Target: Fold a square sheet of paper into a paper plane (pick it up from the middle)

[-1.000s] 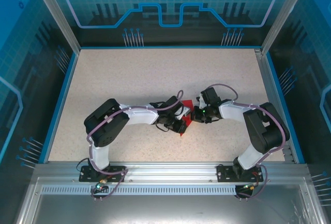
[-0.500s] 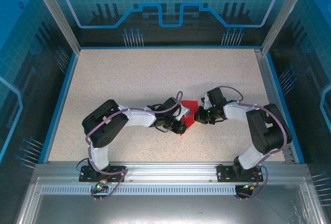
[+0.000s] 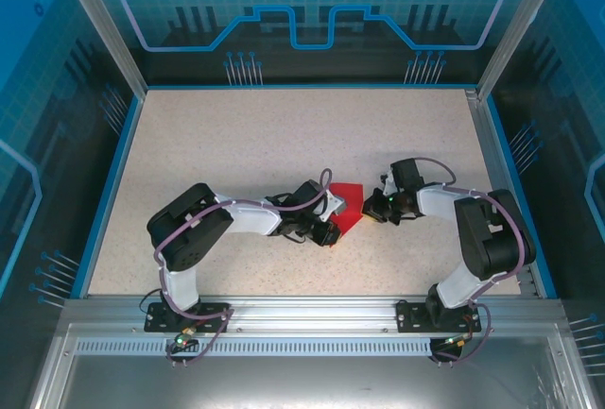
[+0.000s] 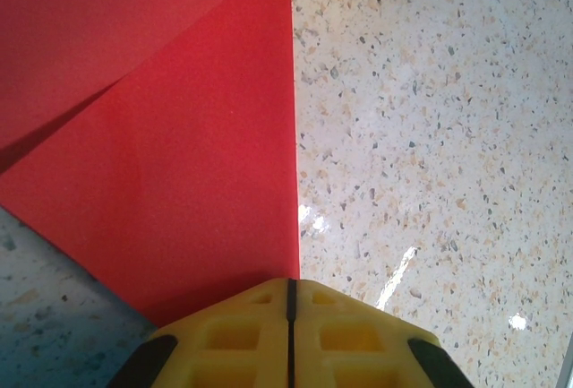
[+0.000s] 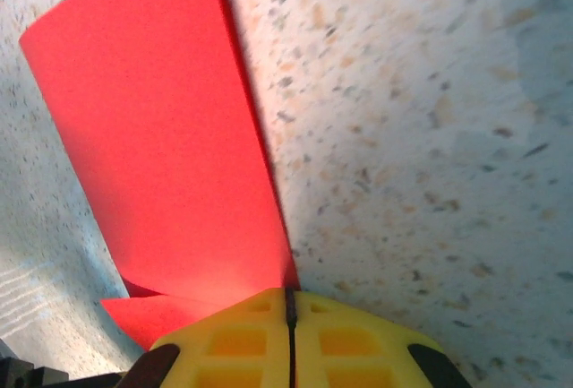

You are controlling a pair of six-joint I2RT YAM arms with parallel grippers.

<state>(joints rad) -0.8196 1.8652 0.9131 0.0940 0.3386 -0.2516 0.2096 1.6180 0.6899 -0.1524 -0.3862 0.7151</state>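
From above, the sheet of paper [image 3: 350, 203] lies on the speckled tabletop [image 3: 236, 144] between the two claws. The left claw [image 3: 332, 230] is at the sheet's near-left corner and the right claw [image 3: 371, 209] at its right edge, both low over the surface. At that range the sheet reads as a small red patch, and the jaws are too small to judge.

The left wrist camera fills in the detail. Its yellow fingers [image 4: 233, 339] are pressed together along a thin dark seam. The sheet fans out ahead and to the left of the tips, and its straight right edge runs directly into that seam, so this claw is clenched on the paper. A diagonal fold line crosses the red, with one layer lying over another. Bare tabletop is ahead and to the right of the tips.

The right wrist camera shows that claw's fingers [image 5: 358, 343] pressed together as well. They pinch a red panel that rises ahead and to the left of the tips in a gentle curve and throws a dark shadow along its right edge. A second red corner pokes out just left of the tips.
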